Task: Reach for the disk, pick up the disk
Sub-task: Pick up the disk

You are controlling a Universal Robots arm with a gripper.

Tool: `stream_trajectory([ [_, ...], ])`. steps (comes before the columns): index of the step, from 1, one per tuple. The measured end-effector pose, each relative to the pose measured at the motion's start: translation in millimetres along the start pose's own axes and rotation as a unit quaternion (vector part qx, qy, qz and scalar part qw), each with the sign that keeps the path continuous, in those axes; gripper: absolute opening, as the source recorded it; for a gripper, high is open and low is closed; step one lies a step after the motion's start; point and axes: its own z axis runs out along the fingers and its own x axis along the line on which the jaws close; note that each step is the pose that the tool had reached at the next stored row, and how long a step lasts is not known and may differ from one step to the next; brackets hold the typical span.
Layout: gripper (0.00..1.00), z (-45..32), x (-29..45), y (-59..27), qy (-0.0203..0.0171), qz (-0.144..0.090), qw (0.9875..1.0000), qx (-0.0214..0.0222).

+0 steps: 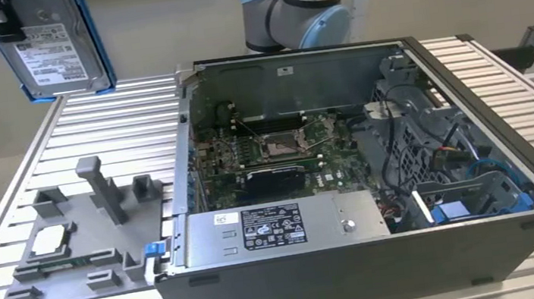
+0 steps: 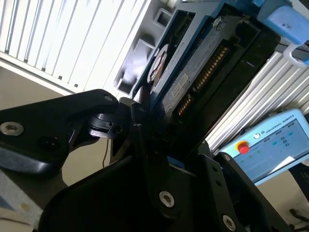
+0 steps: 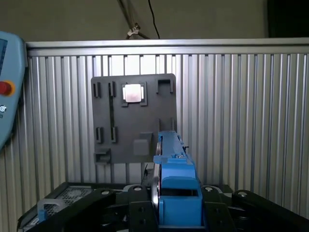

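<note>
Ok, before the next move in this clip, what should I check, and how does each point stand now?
1. Disk held: ok. The hand is closed on the disk, with fingers on both faces in both wrist views.
2. Disk clear of surfaces: ok. It hangs in the air at the exterior view's upper left, touching neither holder nor table.
3. Chip seated in the holder: ok.
4. Case apart from the disk: ok. It stands open toward the exterior view's right.
5. Grip firmness: cannot tell.
</note>
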Motion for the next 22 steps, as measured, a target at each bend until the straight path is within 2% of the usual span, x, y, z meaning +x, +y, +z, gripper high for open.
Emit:
stream_trajectory([
  [14,0.00,-0.3,-0.6,-37.2,0.0001,0.000,1.0000,-0.0008],
  [22,0.00,-0.5,-1.0,-65.9,0.0001,0.000,1.0000,-0.0013],
])
